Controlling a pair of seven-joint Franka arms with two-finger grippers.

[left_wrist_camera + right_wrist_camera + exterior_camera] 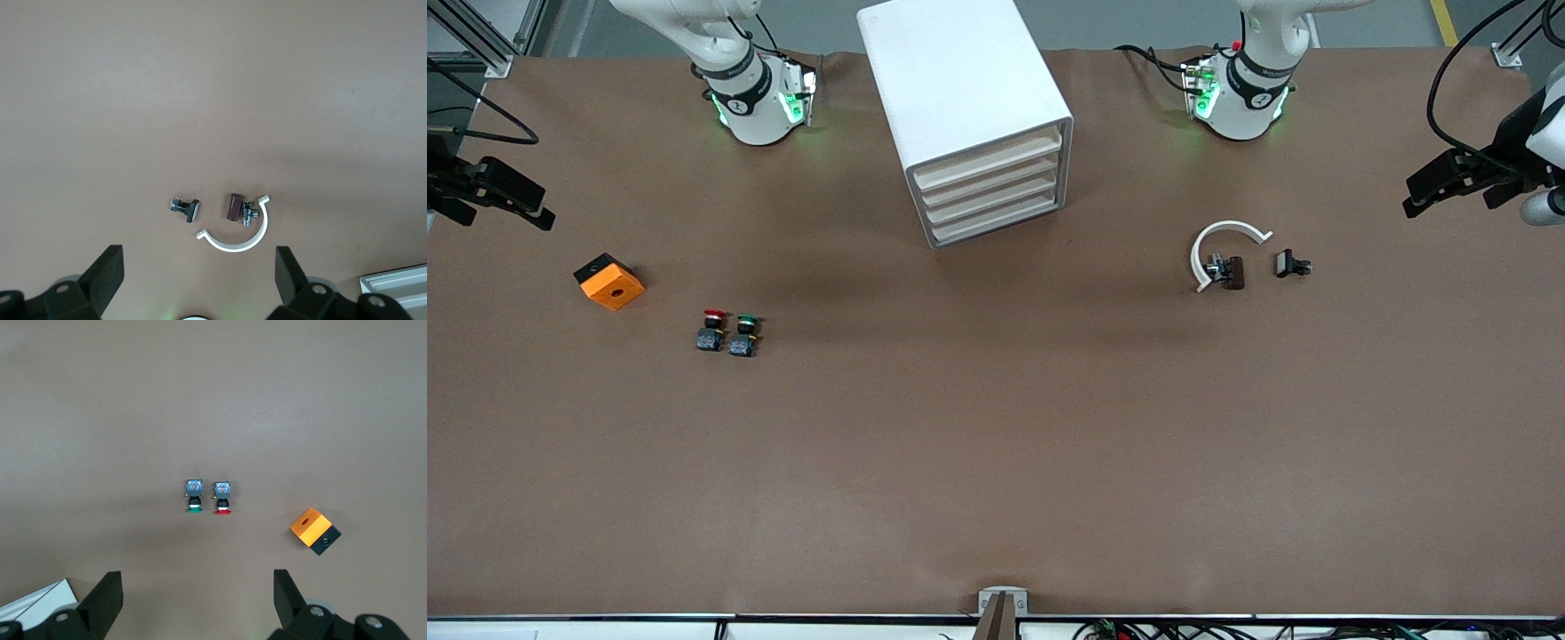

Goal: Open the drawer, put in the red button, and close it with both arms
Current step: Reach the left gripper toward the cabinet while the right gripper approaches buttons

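**Both grippers high and wide, drawers shut, button untouched**

The brown table [996, 462] lies bare across its whole half nearer the front camera. The white drawer cabinet [969, 107] stands between the two arm bases, its four drawer fronts [991, 191] all flush and facing the camera at a slant, with open surface in front of them.

The red button [711, 331] lies toward the right arm's end of the table, touching or just beside the green button [744, 335], red cap pointing toward the robots. The orange cube [609, 281] sits apart from the pair, closer to the table's edge at that end.

Toward the left arm's end lie a white curved clip [1221, 249], a brown-and-metal fitting [1227, 271] inside its arc, and a small black-and-metal part [1291, 264] just beside them.

The right gripper [193, 600] hangs in the air over the table's edge at its own end, fingers [107, 597] spread wide, holding nothing; its wrist view looks down on the buttons and cube. The left gripper [197, 280] hangs likewise at its end, fingers [110, 270] wide apart and empty, looking down on the clip and fittings.
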